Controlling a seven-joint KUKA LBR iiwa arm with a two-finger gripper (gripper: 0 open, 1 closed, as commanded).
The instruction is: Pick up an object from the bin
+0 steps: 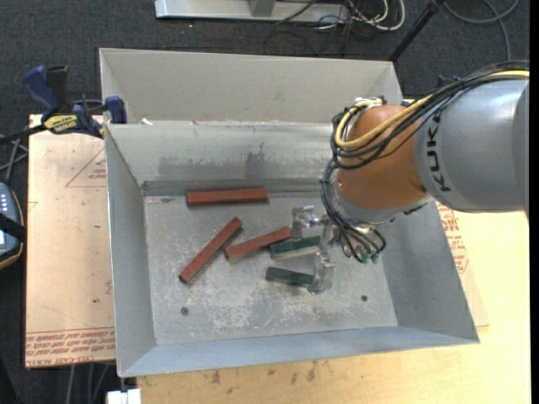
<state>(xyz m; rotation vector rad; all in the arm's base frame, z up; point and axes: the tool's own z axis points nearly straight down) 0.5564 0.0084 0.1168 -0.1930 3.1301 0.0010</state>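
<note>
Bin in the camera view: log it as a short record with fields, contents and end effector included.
bin: grey metal, few loose things on its floor
brown bars: three; one by the back wall, one slanted at left, one mid-floor
green bars: two, dark, right of middle
end effector: down among the green bars
grasp: cannot tell

A rear bar [227, 197] lies along the bin's [126, 225] back wall; a slanted bar [210, 249] before it, a third bar [257, 244] just right
</note>
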